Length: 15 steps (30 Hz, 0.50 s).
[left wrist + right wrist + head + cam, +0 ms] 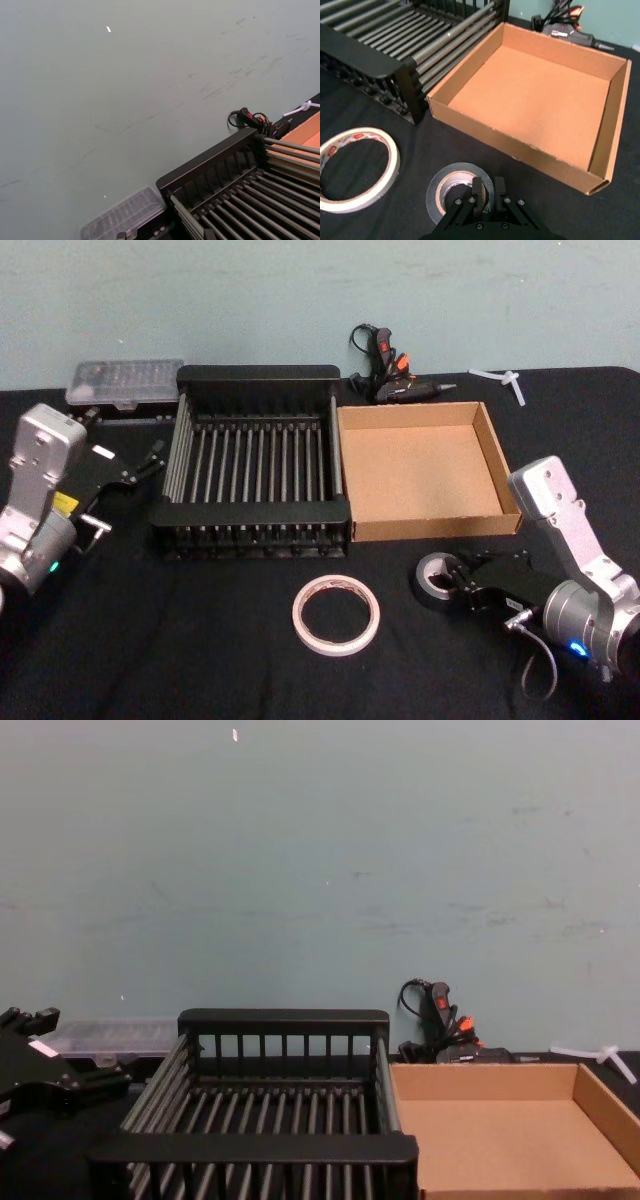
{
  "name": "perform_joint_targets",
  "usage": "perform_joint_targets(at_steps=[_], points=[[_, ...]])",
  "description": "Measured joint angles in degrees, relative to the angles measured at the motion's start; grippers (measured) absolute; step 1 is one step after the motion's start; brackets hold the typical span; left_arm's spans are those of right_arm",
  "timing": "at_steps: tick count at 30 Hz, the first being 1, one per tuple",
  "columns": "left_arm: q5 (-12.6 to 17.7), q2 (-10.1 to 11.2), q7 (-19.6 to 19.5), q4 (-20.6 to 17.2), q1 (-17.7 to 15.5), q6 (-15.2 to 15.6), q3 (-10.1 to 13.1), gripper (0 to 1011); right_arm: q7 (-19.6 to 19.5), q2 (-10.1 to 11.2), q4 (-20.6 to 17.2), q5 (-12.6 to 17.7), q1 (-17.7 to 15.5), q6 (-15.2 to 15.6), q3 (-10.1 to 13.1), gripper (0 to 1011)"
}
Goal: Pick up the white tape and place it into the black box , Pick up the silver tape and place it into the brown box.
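Note:
The silver tape [436,581] lies flat on the black cloth just in front of the brown box [435,527]. My right gripper [462,586] is on its right side; in the right wrist view the fingers [478,186] pinch the wall of the silver tape [447,192], which rests on the table. To its left, in front of the black box [258,374], the white tape [336,614] lies free, red print showing inside the white tape [355,167]. Both boxes stand side by side with nothing inside. My left gripper [150,460] hangs open left of the black box.
A clear plastic case [125,382] sits left of the black box at the back left. A glue gun [392,375] with its cord lies behind the brown box, and a small white plastic piece [505,380] at the back right. Open cloth surrounds the white tape.

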Motion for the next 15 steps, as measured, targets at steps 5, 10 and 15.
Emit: perform_joint_targets(at_steps=[5,10,15], points=[[0.00,0.00,0.00,0.00,0.00,0.00,0.00,1001,1.07,-0.30,-0.96,-0.10,-0.39,-0.90,1.15,147],[0.00,0.00,0.00,0.00,0.00,0.00,0.00,1001,2.22,-0.24,-2.69,-0.16,-0.62,-1.40,2.34,148],[0.00,0.00,0.00,0.00,0.00,0.00,0.00,1001,3.17,0.17,-4.50,-0.16,-0.51,-2.23,3.36,148]])
